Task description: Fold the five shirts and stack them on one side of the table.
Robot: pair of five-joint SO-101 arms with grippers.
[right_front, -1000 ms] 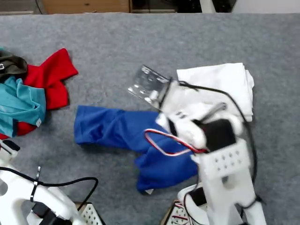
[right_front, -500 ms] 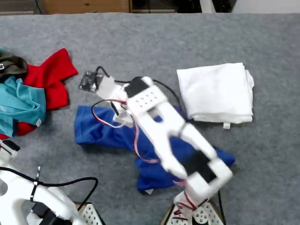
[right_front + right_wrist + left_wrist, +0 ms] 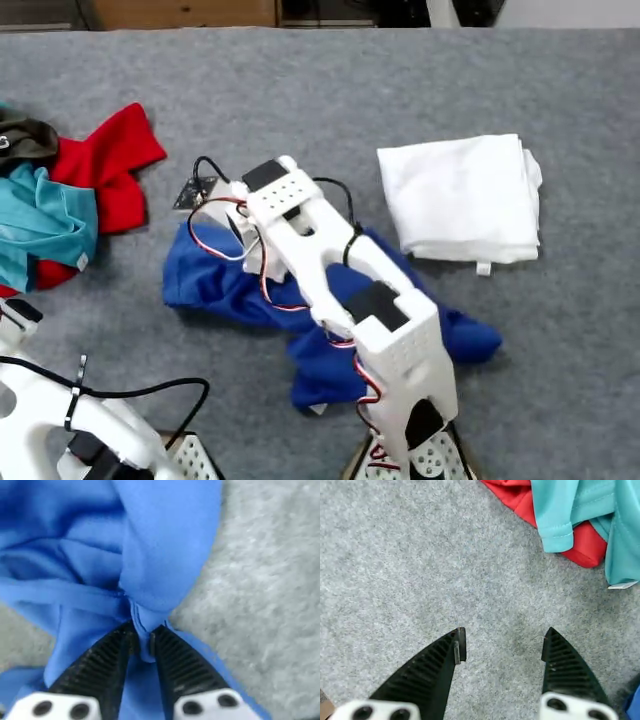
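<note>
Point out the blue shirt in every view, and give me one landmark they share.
High view: the blue shirt sprawls mid-table, partly under the right arm.
Left wrist view: a sliver of it at the frame's edge, beyond the open left tool.
Right wrist view: a bunched fold of it pinched in the right tool.
Shared landmark: the grey table cover.

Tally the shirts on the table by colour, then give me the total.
white shirt, folded: 1
blue shirt, crumpled: 1
red shirt: 1
teal shirt: 1
dark garment, likely a shirt, partly seen at the table's edge: 1
Total: 5
</note>
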